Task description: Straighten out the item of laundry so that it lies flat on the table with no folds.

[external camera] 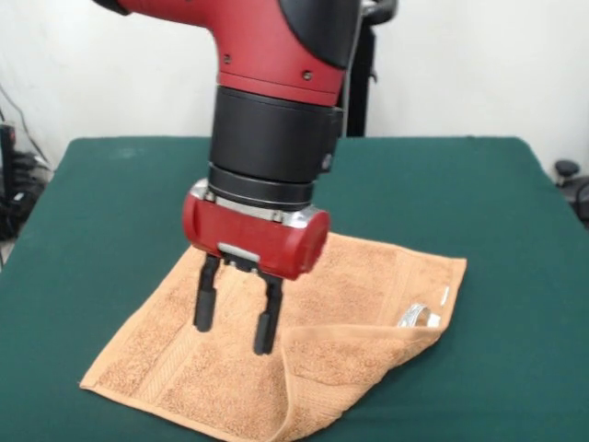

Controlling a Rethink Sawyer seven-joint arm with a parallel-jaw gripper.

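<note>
The fingers [235, 320] hang parted and empty above the towel [276, 354]. One corner lies folded over, so the towel isn't flat on the surface [110, 203].

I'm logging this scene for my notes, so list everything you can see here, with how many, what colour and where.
towel: one, orange-tan, on the table near the front edge, one corner folded over onto itself at the front right
label: one, white, on the towel near its right edge
table: one, dark green top, filling most of the view
wall: one, white, behind the table
cables: a few, dark, past the table's left edge
arm: one, red and black, coming down from the top over the towel
gripper: one, red body with two black fingers, open, tips well above the left half of the towel, holding nothing
</note>
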